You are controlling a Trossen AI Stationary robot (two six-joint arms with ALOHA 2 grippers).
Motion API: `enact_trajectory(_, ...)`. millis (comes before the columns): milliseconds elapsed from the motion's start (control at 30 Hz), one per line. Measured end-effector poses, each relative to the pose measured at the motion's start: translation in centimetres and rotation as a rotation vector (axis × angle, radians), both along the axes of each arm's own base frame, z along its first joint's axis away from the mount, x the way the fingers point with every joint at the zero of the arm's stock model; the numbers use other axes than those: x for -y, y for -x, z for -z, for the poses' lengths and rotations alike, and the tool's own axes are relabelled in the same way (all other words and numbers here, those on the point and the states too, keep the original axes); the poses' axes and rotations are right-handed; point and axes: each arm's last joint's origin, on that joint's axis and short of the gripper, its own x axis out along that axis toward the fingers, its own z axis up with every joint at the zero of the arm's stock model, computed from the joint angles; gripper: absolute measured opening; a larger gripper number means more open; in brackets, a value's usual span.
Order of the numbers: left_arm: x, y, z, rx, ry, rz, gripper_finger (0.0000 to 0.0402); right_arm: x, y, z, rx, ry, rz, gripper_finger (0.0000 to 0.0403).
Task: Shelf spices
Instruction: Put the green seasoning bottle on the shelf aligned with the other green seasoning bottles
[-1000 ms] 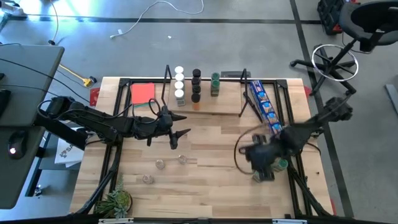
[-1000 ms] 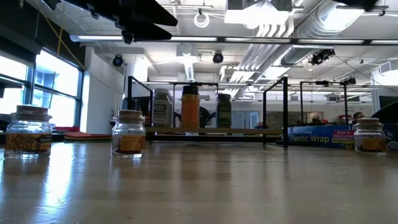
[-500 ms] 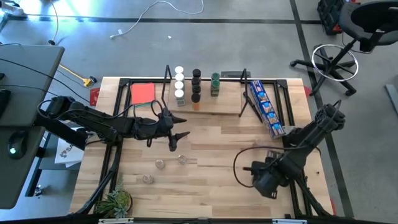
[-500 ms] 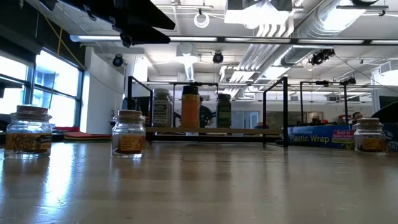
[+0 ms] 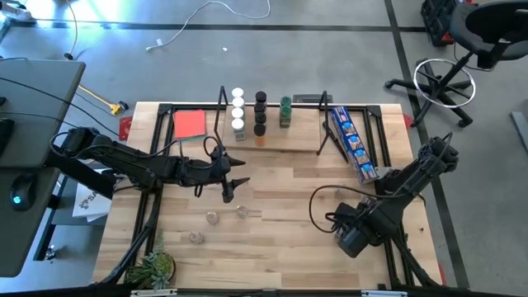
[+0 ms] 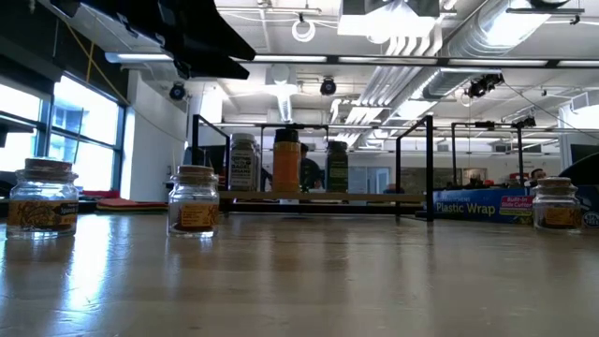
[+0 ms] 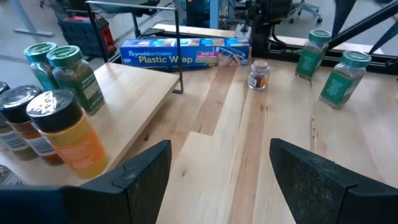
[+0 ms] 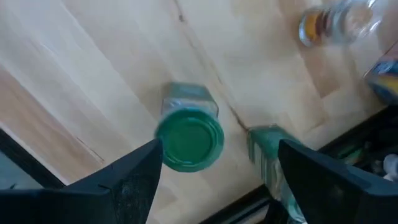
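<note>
The shelf stands at the table's far side, and several spices stand on its board. Three clear jars stand loose on the table at the near left. My right gripper points down, open, above a green-lidded jar that stands upright on the table. A second green-lidded jar stands beside it. The fingers are to either side of the first jar and above it, touching nothing. My left gripper hovers open near the shelf's front edge, with nothing between its fingers.
A long blue packet lies slanting at the shelf's right end, and a red card lies at its left. A small clear jar stands near the packet. A green plant sits at the near left corner.
My right gripper has gone down and toward the table's near edge, rolling about its own line, and now covers the green-lidded jars in the high view. The jars on the shelf and the loose clear jars have stayed where they were.
</note>
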Motion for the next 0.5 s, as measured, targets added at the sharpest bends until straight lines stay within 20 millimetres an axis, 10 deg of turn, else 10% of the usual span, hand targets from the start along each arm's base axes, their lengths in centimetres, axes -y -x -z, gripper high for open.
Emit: enact_trajectory(500, 0.5, 0.1, 0.0, 0.007, 0.018, 0.003, 0.0268, 0.8, 1.0, 4.6, -0.004, -0.090, 0.034, 0.0314)
